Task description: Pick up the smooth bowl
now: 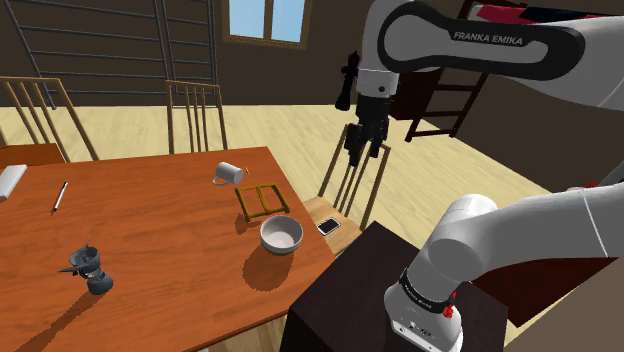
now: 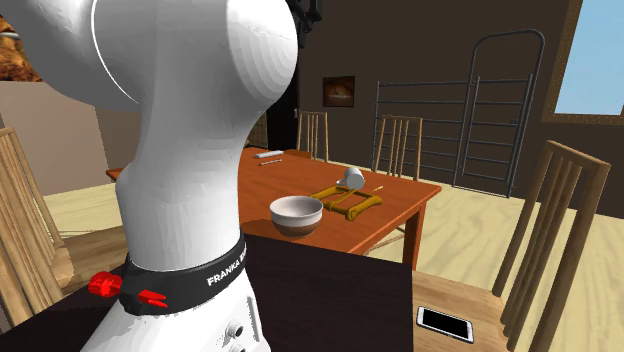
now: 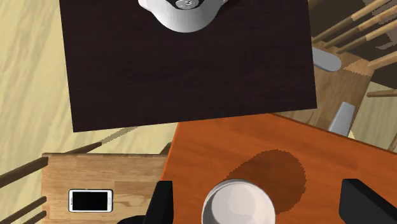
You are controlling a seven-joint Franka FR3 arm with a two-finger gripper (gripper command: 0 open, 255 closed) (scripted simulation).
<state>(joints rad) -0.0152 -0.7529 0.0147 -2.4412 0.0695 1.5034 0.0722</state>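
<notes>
A smooth white bowl (image 1: 281,235) stands upright near the corner of the reddish-brown table (image 1: 150,230), close to the stand. It also appears in the second exterior view, where the bowl (image 2: 297,213) sits before a yellow frame. My black gripper (image 1: 362,153) hangs high in the air, above the chair beside that table corner and well clear of the bowl. In the wrist view the gripper (image 3: 264,207) is open, its fingers (image 3: 162,202) wide apart, and the bowl (image 3: 238,205) lies far below between them, untouched.
A white mug (image 1: 229,172) lies on its side behind a yellow frame (image 1: 262,200). A phone (image 1: 328,226) rests on the wooden chair seat (image 1: 338,215). A dark grinder-like object (image 1: 90,268) and a pen (image 1: 60,195) lie farther off. The dark stand (image 3: 191,70) adjoins the table corner.
</notes>
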